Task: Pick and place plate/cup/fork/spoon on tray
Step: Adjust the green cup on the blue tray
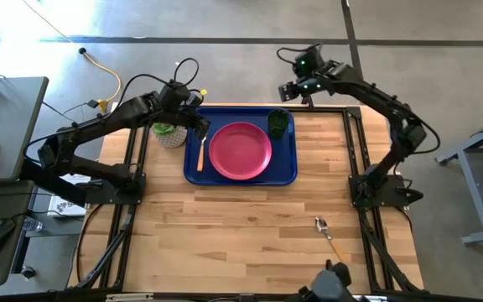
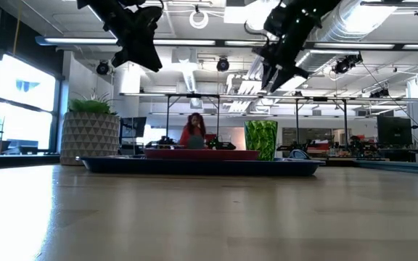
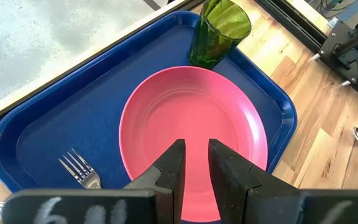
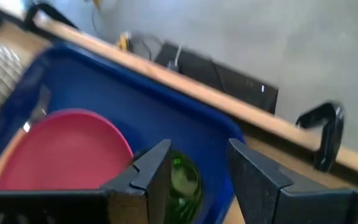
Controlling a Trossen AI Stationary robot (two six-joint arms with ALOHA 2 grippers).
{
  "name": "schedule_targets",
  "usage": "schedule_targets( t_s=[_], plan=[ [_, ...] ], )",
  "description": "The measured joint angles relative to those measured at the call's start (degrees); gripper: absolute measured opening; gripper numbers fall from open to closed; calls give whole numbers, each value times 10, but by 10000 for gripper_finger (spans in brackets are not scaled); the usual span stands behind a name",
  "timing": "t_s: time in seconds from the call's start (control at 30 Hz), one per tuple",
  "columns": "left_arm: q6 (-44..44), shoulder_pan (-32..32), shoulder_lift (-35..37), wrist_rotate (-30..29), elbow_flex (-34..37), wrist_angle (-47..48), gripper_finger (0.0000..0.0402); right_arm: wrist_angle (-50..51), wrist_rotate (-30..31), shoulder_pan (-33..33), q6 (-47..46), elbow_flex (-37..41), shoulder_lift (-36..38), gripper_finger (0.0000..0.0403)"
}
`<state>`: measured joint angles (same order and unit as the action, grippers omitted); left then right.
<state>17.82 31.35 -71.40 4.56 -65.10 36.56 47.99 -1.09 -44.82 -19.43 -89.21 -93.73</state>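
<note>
Below the right gripper [image 4: 194, 171], its fingers apart, the cup [image 4: 182, 183] stands on the tray [image 4: 160, 112].

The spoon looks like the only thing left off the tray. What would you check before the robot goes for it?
1. Plate on the tray: ok.
2. Cup upright on the tray: ok.
3. Fork on the tray beside the plate: ok.
4. Spoon on the tray: not ok; it lies on the table near the front right.
5. Right gripper empty, jaws open above the cup: ok.
6. Left gripper empty above the plate: ok.
</note>
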Motion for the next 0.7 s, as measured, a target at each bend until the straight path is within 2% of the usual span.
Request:
schedule_targets(
  t_s=[0.17,0.7],
  plan=[
    [0,0,0,0,0,0,58,31,-25,0,1,0,-33,145],
    [0,0,0,-2,0,0,58,80,-24,15,51,0,-90,145]
  ],
)
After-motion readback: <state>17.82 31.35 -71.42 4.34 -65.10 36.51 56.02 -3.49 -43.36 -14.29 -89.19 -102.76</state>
